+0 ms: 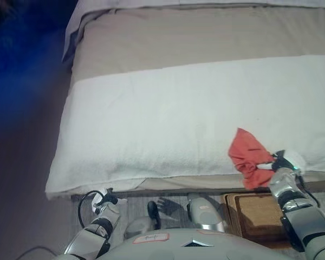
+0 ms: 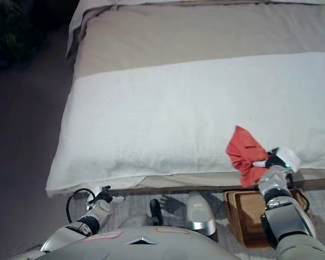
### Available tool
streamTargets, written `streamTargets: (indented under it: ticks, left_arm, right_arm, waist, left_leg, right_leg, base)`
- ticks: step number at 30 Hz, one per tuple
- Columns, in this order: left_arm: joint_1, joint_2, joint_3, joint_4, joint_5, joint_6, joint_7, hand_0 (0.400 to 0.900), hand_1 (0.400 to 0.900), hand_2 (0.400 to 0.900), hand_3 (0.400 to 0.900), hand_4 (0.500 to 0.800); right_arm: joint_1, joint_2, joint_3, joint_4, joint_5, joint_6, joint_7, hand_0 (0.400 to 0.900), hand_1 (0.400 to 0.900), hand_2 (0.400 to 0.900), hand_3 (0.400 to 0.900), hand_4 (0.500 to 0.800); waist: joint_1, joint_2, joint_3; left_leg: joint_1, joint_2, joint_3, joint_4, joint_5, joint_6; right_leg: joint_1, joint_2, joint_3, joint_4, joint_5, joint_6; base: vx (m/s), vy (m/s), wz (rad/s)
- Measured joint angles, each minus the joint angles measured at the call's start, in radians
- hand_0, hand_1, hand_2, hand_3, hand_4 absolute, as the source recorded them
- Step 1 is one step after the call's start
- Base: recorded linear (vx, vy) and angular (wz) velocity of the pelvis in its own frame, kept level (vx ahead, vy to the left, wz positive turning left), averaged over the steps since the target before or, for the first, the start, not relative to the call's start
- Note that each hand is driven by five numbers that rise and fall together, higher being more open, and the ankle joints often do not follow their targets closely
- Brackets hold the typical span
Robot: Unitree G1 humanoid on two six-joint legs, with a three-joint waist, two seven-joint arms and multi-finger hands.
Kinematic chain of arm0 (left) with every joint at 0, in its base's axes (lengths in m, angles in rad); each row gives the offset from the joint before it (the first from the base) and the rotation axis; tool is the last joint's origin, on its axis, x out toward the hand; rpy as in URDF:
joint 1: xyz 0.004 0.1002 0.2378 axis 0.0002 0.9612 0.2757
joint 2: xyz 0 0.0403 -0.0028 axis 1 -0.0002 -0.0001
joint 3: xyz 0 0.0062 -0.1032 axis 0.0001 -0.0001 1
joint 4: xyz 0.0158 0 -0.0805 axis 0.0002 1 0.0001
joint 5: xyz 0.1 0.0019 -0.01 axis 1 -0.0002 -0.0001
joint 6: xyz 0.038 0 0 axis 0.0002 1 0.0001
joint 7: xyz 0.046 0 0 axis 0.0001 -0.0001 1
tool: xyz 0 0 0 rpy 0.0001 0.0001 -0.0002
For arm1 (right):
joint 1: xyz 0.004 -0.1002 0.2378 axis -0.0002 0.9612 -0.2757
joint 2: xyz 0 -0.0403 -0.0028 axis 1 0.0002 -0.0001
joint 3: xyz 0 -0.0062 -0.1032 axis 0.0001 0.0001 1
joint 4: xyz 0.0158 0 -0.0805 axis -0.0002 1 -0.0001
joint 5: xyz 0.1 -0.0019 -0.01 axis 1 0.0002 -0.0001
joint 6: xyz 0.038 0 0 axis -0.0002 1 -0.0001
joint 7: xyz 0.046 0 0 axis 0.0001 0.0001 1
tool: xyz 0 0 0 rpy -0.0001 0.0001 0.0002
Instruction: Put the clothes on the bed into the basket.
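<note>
Red cloth (image 1: 250,157) is bunched at the bed's (image 1: 168,114) near edge, toward its right end, with the right hand (image 1: 281,161) curled onto its side in a pinch. The basket (image 1: 260,215) sits on the floor directly below. Best play, I'd say: lift the cloth clear of the white blanket (image 1: 151,130), then carry it over the edge. Left hand (image 1: 104,199) hangs low by the floor, fingers spread open, empty.

Dim room, soft focus, dark left side
</note>
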Motion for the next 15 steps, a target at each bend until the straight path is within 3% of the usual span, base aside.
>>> streamTargets:
  ticks: [7,15]
  left_arm:
    - [0.004,0.001,0.001,-0.014,-0.001,0.001,-0.015,0.9,0.9,0.9,0.9,0.8]
    - [0.009,0.001,-0.008,-0.019,-0.001,0.001,-0.017,0.9,0.9,0.9,0.9,0.8]
  right_arm:
    - [0.019,-0.159,-0.076,0.107,0.006,0.034,0.014,0.4,0.4,0.4,0.4,0.5]
    - [0.017,-0.252,-0.159,0.198,0.006,0.062,0.041,0.4,0.4,0.4,0.4,0.5]
  waist:
    - [-0.029,0.05,-0.032]
    - [-0.051,0.094,-0.032]
  left_leg:
    - [0.036,0.004,0.043,0.0,-0.016,-0.006]
    - [0.036,0.012,0.041,0.0,-0.021,-0.008]
  right_leg:
    - [0.016,0.015,0.032,-0.003,0.0,0.0]
    - [0.015,0.016,0.018,-0.003,-0.001,0.003]
  base:
    - [0.0,-0.008,-0.18]
    - [0.01,-0.012,0.05]
